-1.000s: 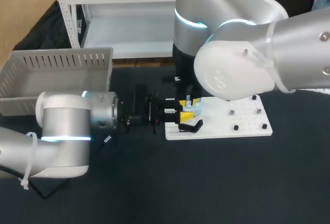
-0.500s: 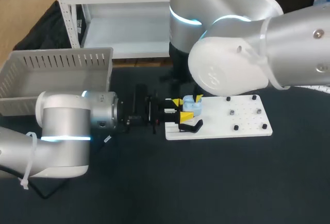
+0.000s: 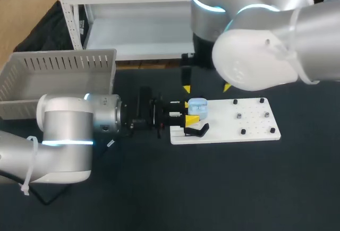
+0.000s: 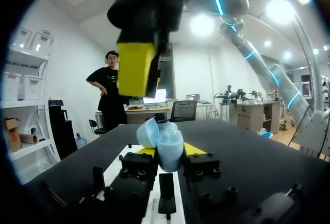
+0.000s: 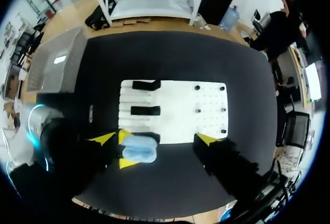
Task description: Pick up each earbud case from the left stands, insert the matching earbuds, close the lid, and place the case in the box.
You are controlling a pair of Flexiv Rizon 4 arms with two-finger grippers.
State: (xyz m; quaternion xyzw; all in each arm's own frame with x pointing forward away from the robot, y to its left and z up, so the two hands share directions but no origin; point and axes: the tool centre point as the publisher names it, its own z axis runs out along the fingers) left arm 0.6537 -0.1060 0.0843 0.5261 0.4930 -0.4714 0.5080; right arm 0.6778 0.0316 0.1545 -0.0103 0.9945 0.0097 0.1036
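- At the left edge of the white board [image 3: 255, 130], the earbud case [image 3: 197, 106] is pinched between the yellow tips of the left gripper [image 3: 189, 111].
- It is pale blue, rounded and smooth, with its lid tilted open.
- Above it hangs the right gripper [image 3: 206, 88], fingers spread wide and holding nothing.

Pale blue earbud case [image 3: 197, 105]: smooth plastic with a soft gloss. White stand board [image 3: 255, 127]: smooth, matt. The table [image 3: 223, 188] is covered in dark, matt, cloth-like material. Far left, a grey box [image 3: 58, 66] of matt plastic with a slotted wall. The left arm [image 3: 64, 135] and right arm [image 3: 265, 40] have smooth silver shells with a satin sheen.
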